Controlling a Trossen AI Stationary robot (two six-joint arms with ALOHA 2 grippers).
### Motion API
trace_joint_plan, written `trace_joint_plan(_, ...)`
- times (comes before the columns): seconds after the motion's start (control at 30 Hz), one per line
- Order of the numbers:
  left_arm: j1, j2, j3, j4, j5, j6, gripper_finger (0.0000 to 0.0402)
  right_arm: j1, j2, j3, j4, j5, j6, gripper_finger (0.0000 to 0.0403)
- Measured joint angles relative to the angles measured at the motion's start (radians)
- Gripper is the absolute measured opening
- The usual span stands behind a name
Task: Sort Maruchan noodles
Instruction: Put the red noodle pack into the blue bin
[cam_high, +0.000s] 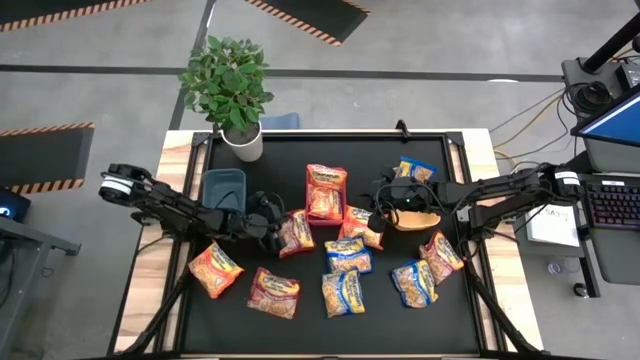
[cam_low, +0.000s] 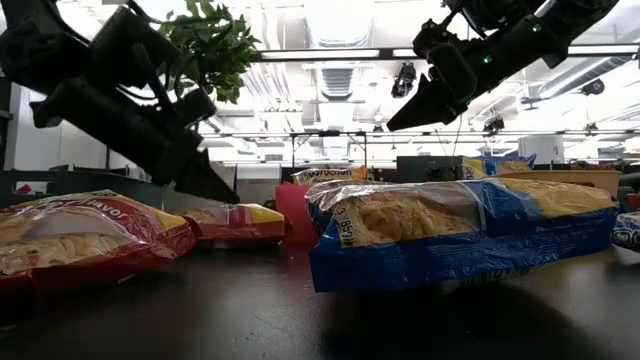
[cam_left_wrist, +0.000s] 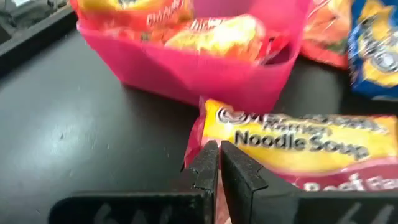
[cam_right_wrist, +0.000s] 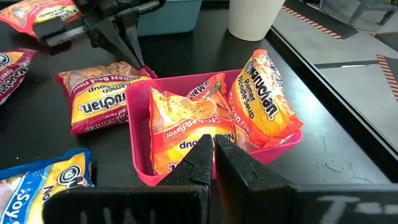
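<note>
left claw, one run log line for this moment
left claw: shut, at red packet edge | right claw: shut, beside pink bin | bin: orange packets inside

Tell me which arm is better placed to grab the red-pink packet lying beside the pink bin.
Left. The left gripper sits at a corner of the red-pink packet, while the right gripper hovers across the pink bin from it, facing the orange packets inside.

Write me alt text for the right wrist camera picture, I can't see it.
A pink plastic bin on a black table holds three orange crinkly Maruchan ramen packets. The right pincer hovers shut before it; the left pincer touches a red-pink beef packet beside the bin.
</note>
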Motion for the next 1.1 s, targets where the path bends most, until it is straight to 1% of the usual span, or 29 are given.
trace_joint_plan(0.23,-0.031,-0.099,0.0,-0.011,0.0,0.017,0.0,0.0,0.0,0.0,0.0,0.0,0.002,0.0009)
trace_joint_plan(0.47,-0.107,-0.194,0.0,-0.018,0.0,0.027,0.0,0.0,0.0,0.0,0.0,0.0,0.022,0.0009)
trace_joint_plan(0.77,-0.174,-0.199,0.0,-0.005,0.0,-0.029,0.0,0.0,0.0,0.0,0.0,0.0,0.034,0.0009)
trace_joint_plan(1.0,-0.192,-0.237,0.033,0.017,-0.001,0.1,0.0,0.0,0.0,0.0,0.001,0.0,0.031,0.0009)
trace_joint_plan(1.1,-0.192,-0.236,0.039,0.012,-0.001,0.111,0.0,0.0,0.0,0.0,0.0,0.0,0.035,0.0009)
